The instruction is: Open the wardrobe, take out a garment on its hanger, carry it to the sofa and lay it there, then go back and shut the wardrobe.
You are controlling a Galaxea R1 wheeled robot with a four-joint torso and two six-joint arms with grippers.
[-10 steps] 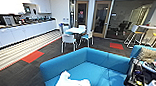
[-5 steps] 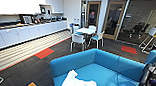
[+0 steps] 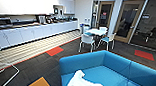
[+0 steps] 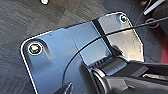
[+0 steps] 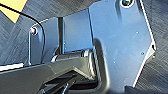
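On the sofa's (image 3: 113, 72) seat, near its front edge, the garment (image 3: 82, 83) lies crumpled, soft and light-looking, best lifted by pinching its fabric; either claw's state I cannot tell.

The blue sofa (image 3: 118, 70) fills the lower right of the frame. The white garment (image 3: 83, 83) lies crumpled on its seat at the bottom centre.

floor: dark grey carpet (image 5: 15, 47); yellow carpet patch (image 5: 12, 7) | cable: thin black cable (image 5: 37, 21)
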